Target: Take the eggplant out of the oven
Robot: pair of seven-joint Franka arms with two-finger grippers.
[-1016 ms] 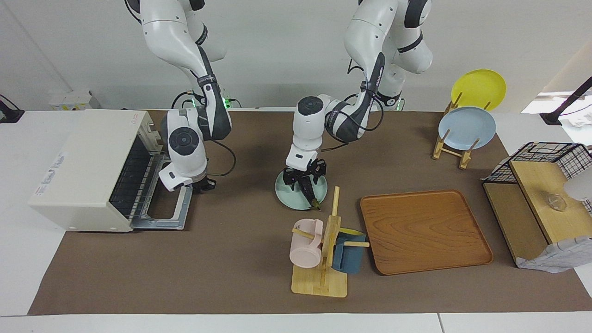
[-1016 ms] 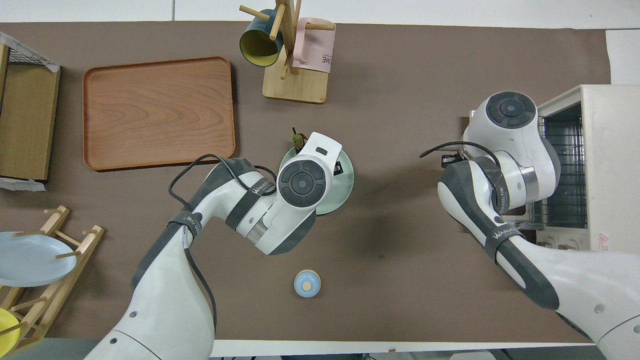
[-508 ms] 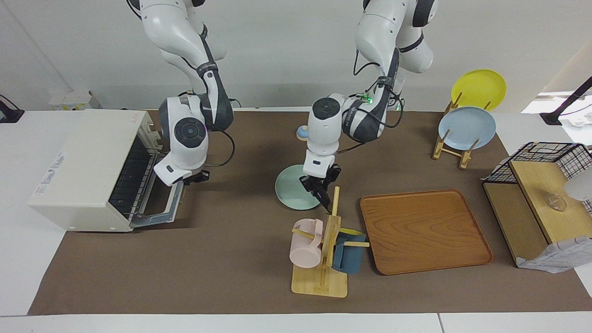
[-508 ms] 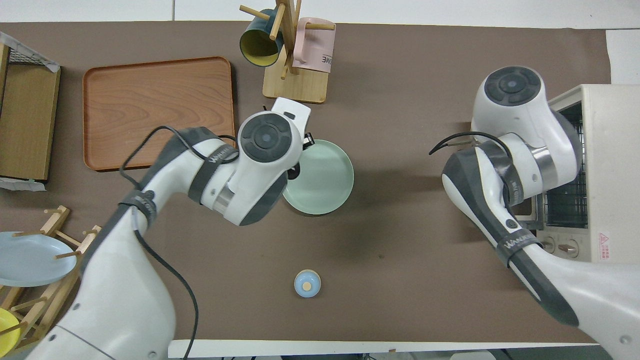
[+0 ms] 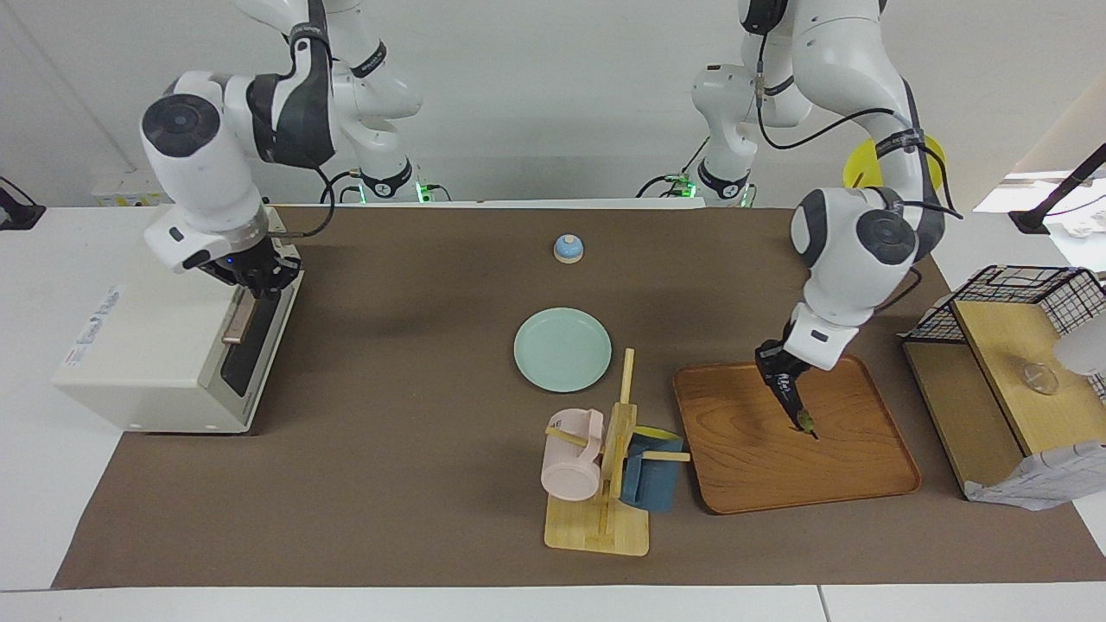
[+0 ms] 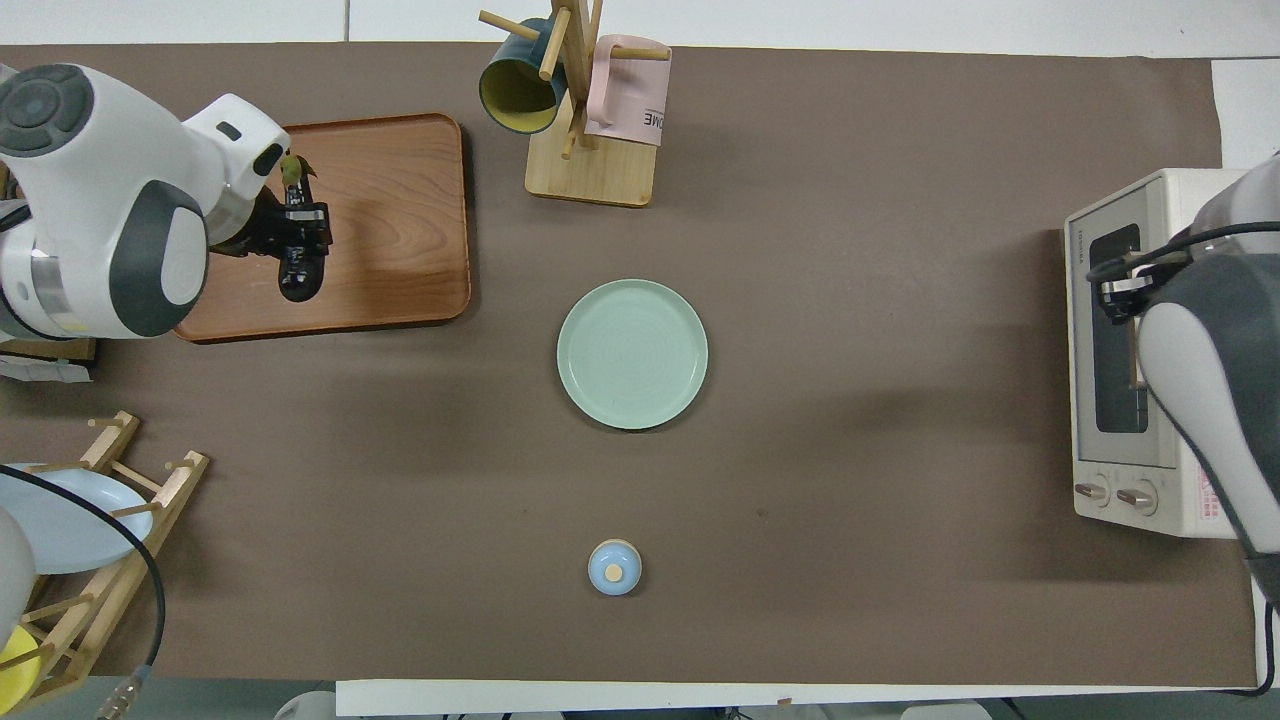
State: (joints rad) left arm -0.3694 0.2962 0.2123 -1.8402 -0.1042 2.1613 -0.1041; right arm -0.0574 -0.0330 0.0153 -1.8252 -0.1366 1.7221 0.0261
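Note:
The eggplant (image 5: 797,408) is small, dark and glossy with a greenish stem tip. My left gripper (image 5: 782,376) is shut on it and holds it about level, stem tip away from me, low over the wooden tray (image 5: 821,471). In the overhead view the left gripper (image 6: 296,218) and the eggplant (image 6: 299,278) are over the tray (image 6: 400,230). The cream-white oven (image 5: 147,345) stands at the right arm's end of the table with its dark glass door closed. My right gripper (image 5: 257,272) is at the top edge of the door, by the handle; it also shows in the overhead view (image 6: 1120,288) at the oven (image 6: 1180,350).
A pale green plate (image 5: 562,350) lies bare mid-table. A wooden mug rack (image 5: 605,484) with a pink and a blue mug stands beside the tray. A small blue knob-topped piece (image 5: 568,248) sits near the robots. A plate rack (image 5: 868,242) and a wire basket shelf (image 5: 1011,345) stand at the left arm's end.
My left gripper lifted the eggplant off the green plate and carried it over the wooden tray. My right gripper raised the oven door, which is now closed.

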